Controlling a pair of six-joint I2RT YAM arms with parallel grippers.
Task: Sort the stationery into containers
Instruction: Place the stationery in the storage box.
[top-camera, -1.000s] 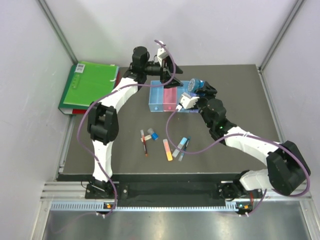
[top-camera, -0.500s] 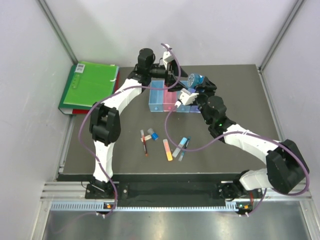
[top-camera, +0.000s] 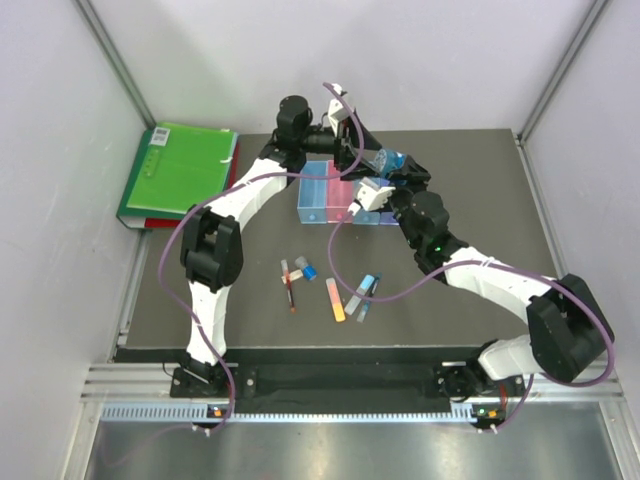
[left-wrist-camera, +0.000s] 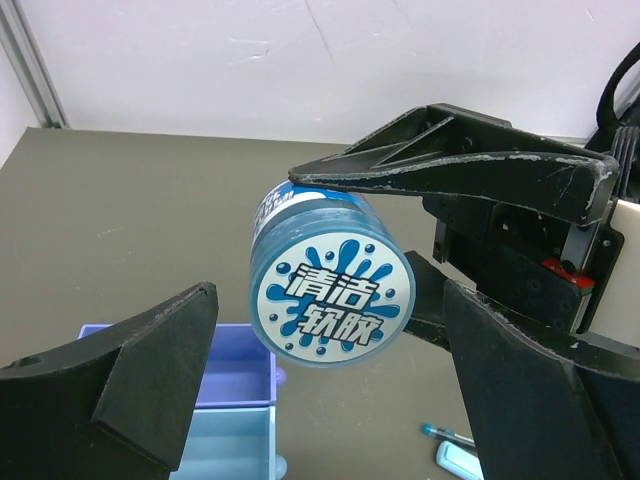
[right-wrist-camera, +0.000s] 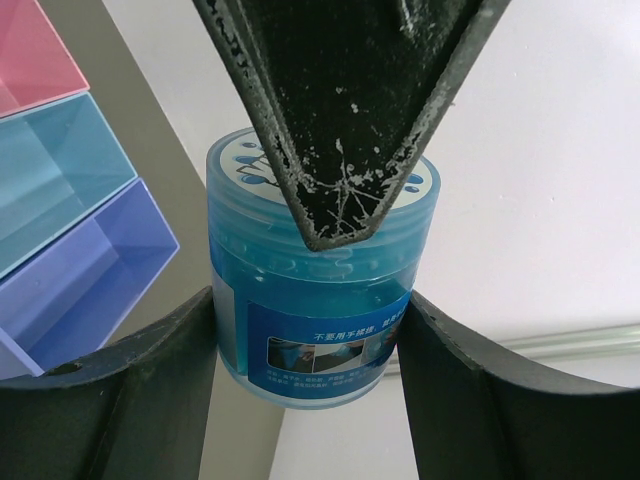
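Observation:
My right gripper is shut on the round blue jar-like roll and holds it in the air just right of the containers. In the top view the roll sits between both arms. My left gripper is open, with its jaws on either side of the roll's printed lid and a gap on each side. One left finger crosses in front of the lid. The red pen, blue-capped piece, orange-pink stick, grey stick and blue pen lie on the mat.
The bins are a pink one, a light blue one and a purple one, with another light blue one at the row's left end. A green folder lies at the back left. White walls close in the back and sides.
My left gripper has swung right from above the bins to straddle the roll. My right gripper has held the roll nearly still.

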